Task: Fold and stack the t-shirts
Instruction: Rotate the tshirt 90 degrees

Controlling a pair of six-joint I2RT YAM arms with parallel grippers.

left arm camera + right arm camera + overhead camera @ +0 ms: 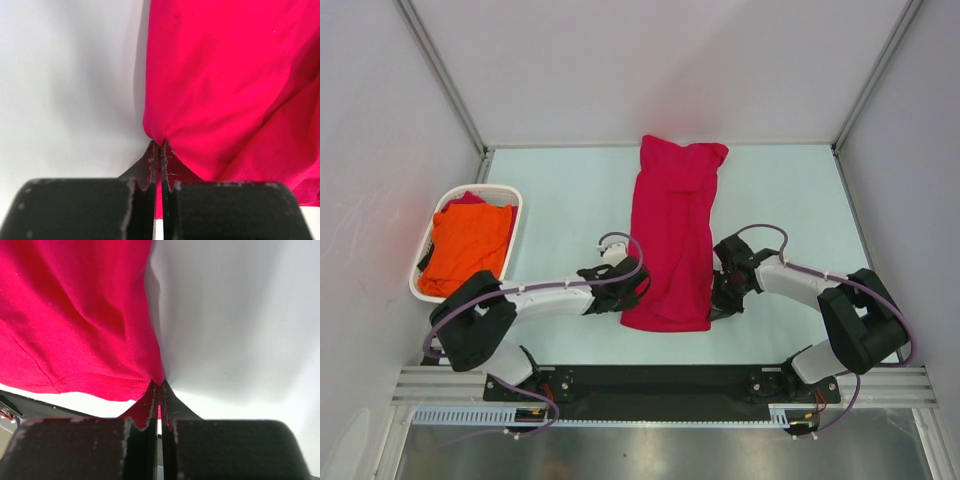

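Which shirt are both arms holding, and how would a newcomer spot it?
Look at the middle of the pale table: the red shirt lies there as a long strip, its near end pinched by the left gripper and right gripper. The orange shirt sits bunched in the white basket at the left.

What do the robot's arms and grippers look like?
Both arms match: the left arm and right arm have white links between bulky black joint housings, with a thin lilac cable looping along each. The left gripper and right gripper are black, with two flat, scuffed fingers.
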